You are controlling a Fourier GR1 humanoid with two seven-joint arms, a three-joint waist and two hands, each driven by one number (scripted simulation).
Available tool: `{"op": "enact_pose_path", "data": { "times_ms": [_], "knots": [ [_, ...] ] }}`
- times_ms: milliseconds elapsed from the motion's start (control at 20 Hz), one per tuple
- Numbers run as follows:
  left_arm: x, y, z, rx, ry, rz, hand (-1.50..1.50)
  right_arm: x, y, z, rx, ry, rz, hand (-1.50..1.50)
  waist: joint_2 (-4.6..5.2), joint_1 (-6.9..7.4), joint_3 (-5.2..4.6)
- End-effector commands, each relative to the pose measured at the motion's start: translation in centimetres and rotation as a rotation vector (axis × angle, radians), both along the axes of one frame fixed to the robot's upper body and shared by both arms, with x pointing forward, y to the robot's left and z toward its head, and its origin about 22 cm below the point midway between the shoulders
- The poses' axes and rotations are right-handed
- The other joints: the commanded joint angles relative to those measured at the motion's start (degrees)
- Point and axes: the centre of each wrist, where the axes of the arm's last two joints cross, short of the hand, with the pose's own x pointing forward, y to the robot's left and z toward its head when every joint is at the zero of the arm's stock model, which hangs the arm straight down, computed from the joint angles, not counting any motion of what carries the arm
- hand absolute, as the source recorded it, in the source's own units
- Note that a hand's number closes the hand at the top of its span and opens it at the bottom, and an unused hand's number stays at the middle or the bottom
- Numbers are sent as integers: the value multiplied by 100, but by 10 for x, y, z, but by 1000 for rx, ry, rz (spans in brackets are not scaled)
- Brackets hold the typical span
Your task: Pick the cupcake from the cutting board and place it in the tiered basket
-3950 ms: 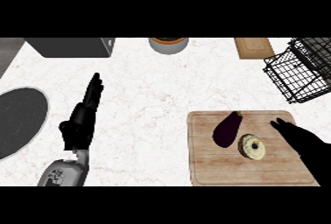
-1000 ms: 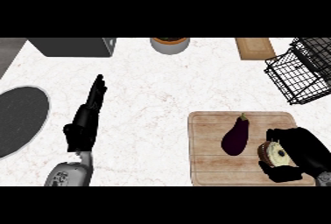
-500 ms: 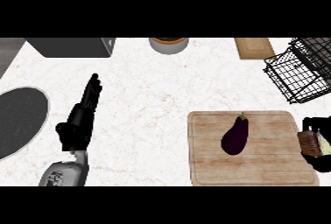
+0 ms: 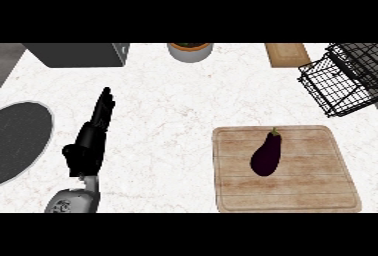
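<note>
Currently, head view only: left hand (image 4: 90, 141) lies over the tabletop (image 4: 170, 110) at the view's left, fingers straight and pointing up the frame, holding nothing. It reads as parked, resting clear of the work area so the other arm has room.

Right hand: not in the picture at all, so I can't tell whether it is clenched, released or grasping.

Cupcake: not visible anywhere. Not on the board (image 4: 310, 170), not on the tabletop, and I can't make it out in the basket (image 4: 341, 80). My guess is that it is out of frame with the right hand, but that is inference, not something shown.

On the board only an eggplant (image 4: 266, 154) is left, lying near the middle, stem toward the far edge. It isn't part of the task and should stay put.

Basket sits at the far right corner, just beyond the board, partly cut by the frame edge. Its dark wire cage looks open toward the top, so a drop from above seems the sensible approach.

Other clutter along the far edge: a grey box (image 4: 77, 54), a small pot (image 4: 190, 51), a wooden block (image 4: 286, 54). Dark round mat (image 4: 22, 140) at far left, just beside the left forearm.

Risk, as I judge it: clipping the basket wire on entry.
</note>
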Motion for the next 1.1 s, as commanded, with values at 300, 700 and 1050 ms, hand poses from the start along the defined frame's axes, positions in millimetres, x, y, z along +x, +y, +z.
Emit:
{"op": "enact_pose_path", "data": {
  "times_ms": [300, 700, 1050],
  "knots": [
    [17, -22, 7, -4, -26, -15, 0, -6, -3, 130, 119, -108, -73, 150, 28, 103, -1],
    [7, -20, -12, -16, 1, -26, 0, 23, -16, 156, 422, -65, -46, 150, 40, 161, -4],
    [18, 4, 21, 4, -1, -25, 0, 71, -12, 116, 361, -107, -103, 150, 48, 180, 6]
  ]
}}
